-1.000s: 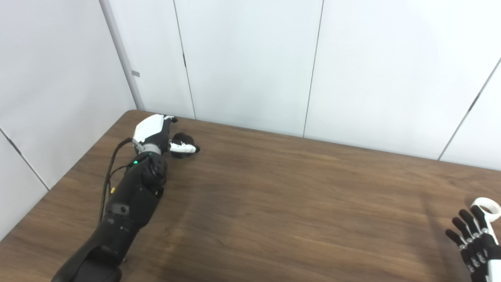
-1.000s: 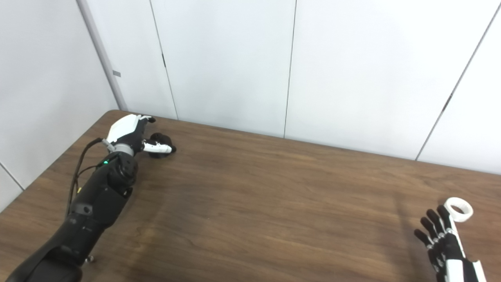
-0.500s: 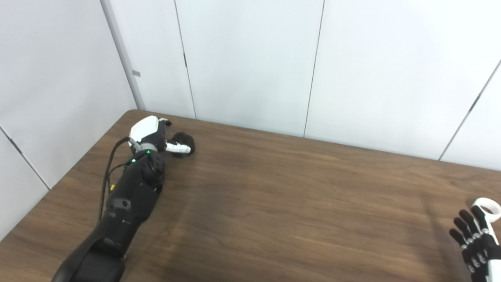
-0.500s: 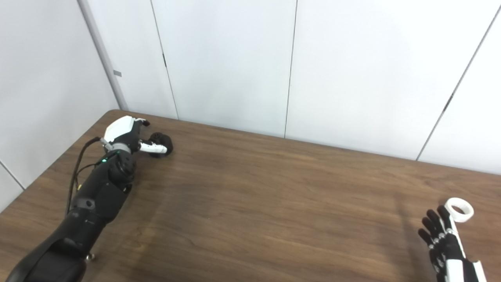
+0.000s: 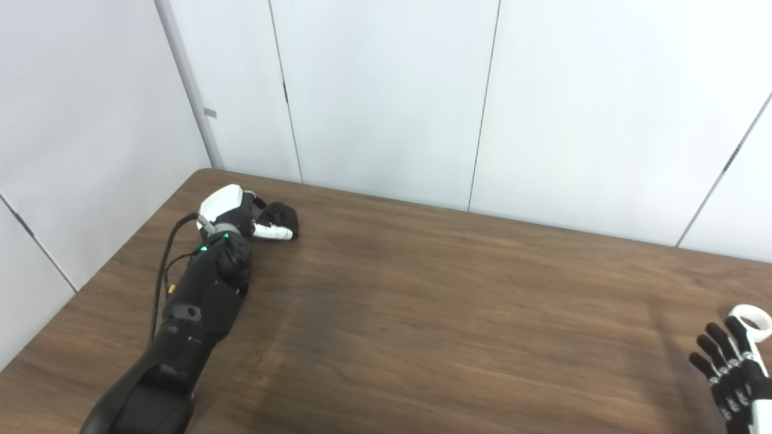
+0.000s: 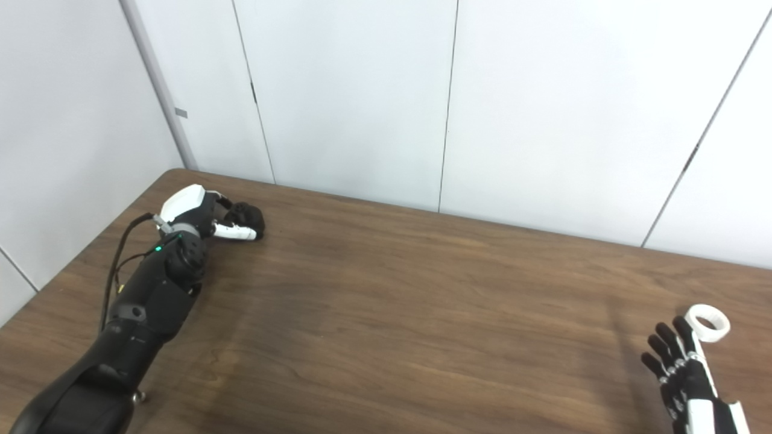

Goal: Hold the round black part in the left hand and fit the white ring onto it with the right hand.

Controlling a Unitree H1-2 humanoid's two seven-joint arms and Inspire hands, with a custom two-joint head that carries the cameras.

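Black and round, the part [image 5: 281, 213] is sitting near the far left corner of the wooden table [image 5: 422, 313], and my left hand [image 5: 241, 212] is reaching out along a stretched arm to curl around it — thumb lying across its near side, though I cannot tell whether I am truly gripping it. My right hand [image 6: 684, 367] is resting at the lower right with fingers spread, holding nothing — the white ring [image 6: 707, 314] is lying just beyond its fingertips.
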